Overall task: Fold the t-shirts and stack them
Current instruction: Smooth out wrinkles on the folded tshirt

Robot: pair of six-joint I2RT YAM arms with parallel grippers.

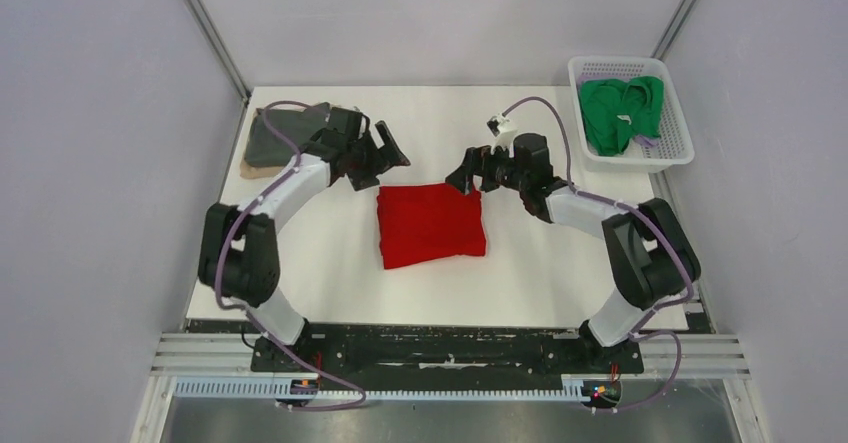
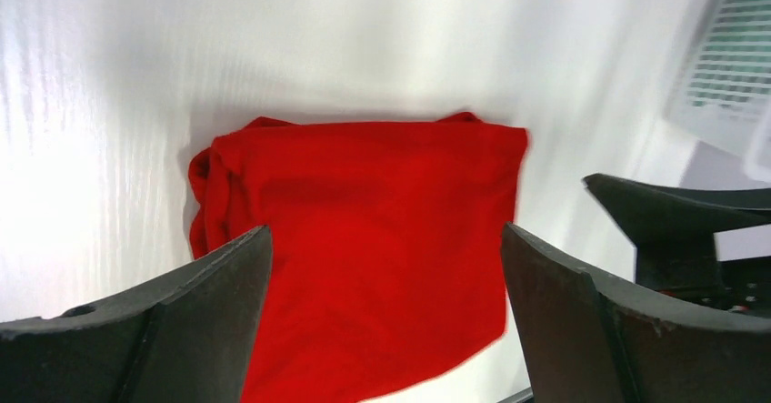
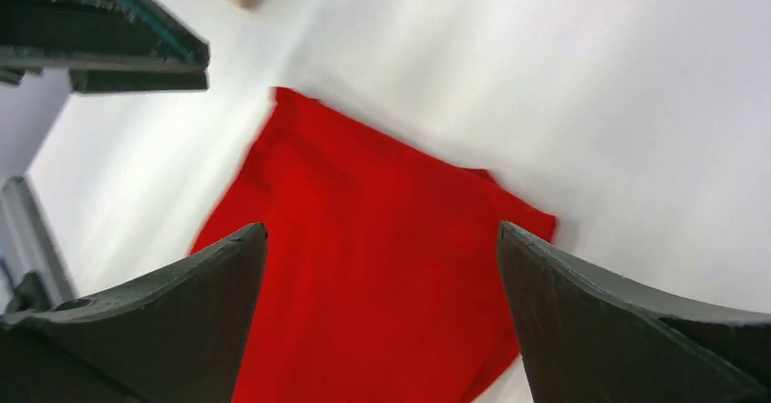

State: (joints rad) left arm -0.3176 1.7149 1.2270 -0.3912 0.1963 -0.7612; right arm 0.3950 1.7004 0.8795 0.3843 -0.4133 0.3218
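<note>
Near the middle of the white table (image 1: 330, 273), in the top view, a folded bright red cloth t-shirt (image 1: 432, 225) is laid flat as a rough square. The left gripper (image 1: 392, 145) is held off its 11 o'clock corner and the right gripper (image 1: 462, 170) off its 1 o'clock corner. Both are spread wide and nothing is held. A dark grey folded t-shirt (image 1: 275, 135) is stacked on a tan one (image 1: 245, 170) at 10 o'clock. A crumpled green t-shirt (image 1: 620, 113) is kept in a white plastic lattice basket (image 1: 682, 133) at 2 o'clock.

In the left wrist view, the red cloth is framed between parted fingers (image 2: 218, 285), and loose layers are bunched at its 9 o'clock edge.

In the right wrist view, the cloth is likewise seen untouched beneath parted fingers (image 3: 209, 285).

If only the top layer is pinched, the fold could be pulled open on the way to the stack. An uneven lift by the two arms could skew it.
</note>
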